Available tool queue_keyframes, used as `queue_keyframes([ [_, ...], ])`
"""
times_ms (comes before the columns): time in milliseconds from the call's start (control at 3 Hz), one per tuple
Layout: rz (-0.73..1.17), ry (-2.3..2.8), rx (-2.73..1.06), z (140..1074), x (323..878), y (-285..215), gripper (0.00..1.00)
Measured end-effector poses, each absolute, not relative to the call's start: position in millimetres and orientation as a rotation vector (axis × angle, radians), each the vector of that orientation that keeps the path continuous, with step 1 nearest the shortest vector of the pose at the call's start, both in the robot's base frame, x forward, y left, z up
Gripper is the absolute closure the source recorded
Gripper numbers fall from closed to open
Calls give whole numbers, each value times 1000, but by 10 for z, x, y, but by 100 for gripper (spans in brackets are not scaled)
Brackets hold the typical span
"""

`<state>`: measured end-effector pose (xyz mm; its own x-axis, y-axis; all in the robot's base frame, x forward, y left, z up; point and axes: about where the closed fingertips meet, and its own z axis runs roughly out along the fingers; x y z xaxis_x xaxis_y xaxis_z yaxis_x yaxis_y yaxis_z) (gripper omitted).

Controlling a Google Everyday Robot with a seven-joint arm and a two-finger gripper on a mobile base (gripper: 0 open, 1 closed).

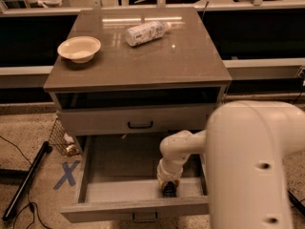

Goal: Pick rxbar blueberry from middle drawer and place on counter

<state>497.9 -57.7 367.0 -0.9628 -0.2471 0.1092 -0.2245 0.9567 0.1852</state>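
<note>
Drawer (119, 163) open; hand (169, 189) inside at lower centre, grip state cannot be told; bar not yet on table (143, 61).

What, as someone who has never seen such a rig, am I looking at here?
One camera looks down on the scene. The big white shape is the robot's arm, reaching into the open drawer. Its end effector sits low near that drawer's front; whether it holds anything cannot be seen. On the counter are a bowl and a bottle lying on its side. The upper drawer is shut.
</note>
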Motion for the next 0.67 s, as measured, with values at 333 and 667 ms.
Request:
queue_keyframes([
  [333, -552, -3133, 498, 4187, 4929, -437, 100],
  [667, -792, -3278, 589, 4867, 5020, -355, 100],
])
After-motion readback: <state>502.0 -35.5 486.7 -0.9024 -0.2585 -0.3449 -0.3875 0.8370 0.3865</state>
